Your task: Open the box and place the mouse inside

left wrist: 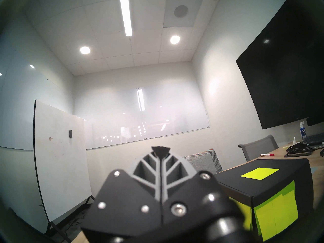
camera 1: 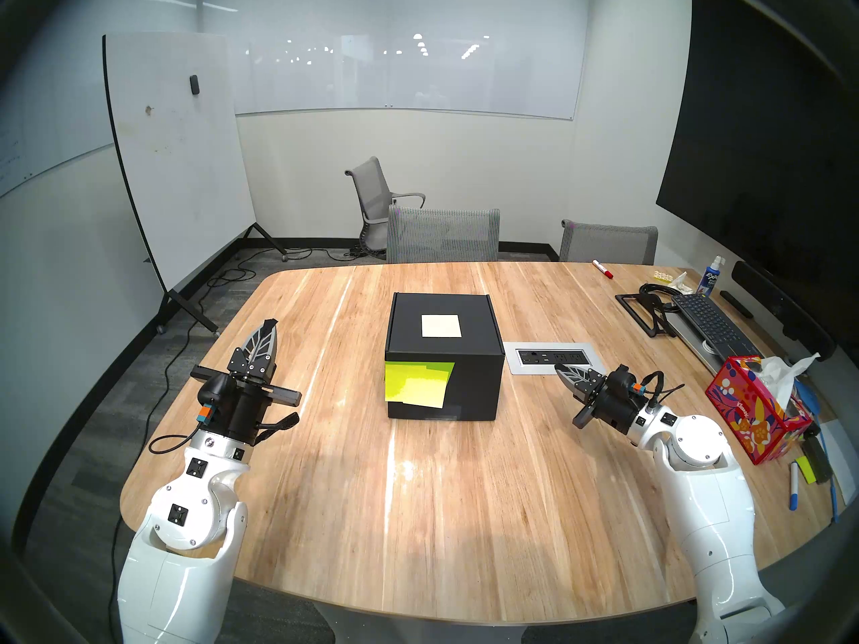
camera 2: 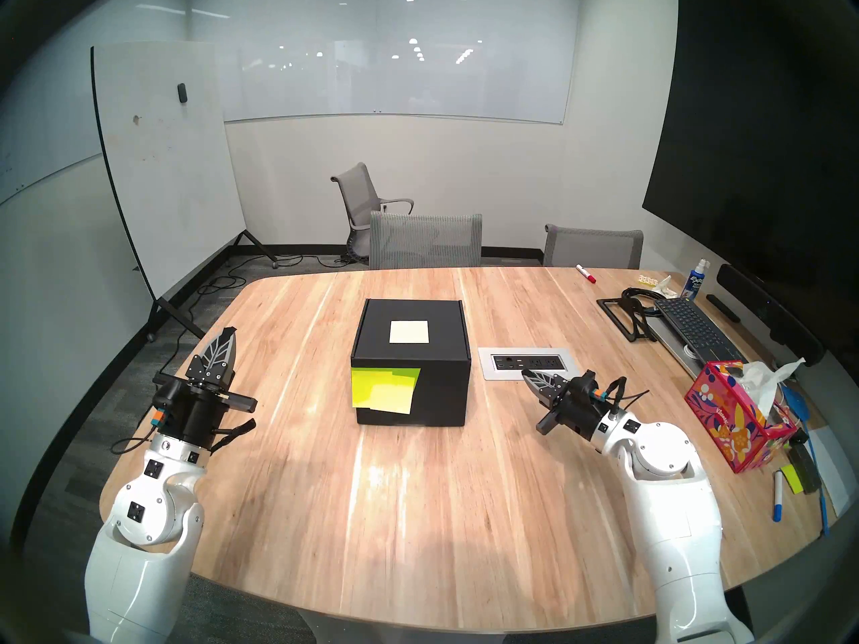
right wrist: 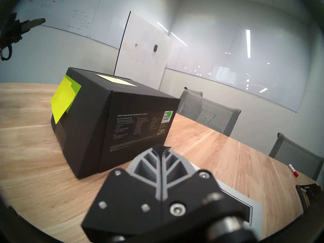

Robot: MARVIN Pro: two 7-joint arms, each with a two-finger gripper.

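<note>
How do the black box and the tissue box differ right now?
The black box is plain black with yellow-green sticky notes; the tissue box is pink with a colourful pattern. The black box is shut; the tissue box has tissue sticking out. The black box sits mid-table, the tissue box at the right edge. Neither is touched.

We see the left gripper (left wrist: 160, 150) pressed closed and tilted up at the wall, the black box (left wrist: 273, 188) with yellow-green sticky notes (left wrist: 277, 214) low to its right, lid down.

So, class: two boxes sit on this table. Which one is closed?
The black box in the middle, its flap lid flat and a pale note on top. The patterned tissue box at the right edge gapes, tissues sticking out.
</note>
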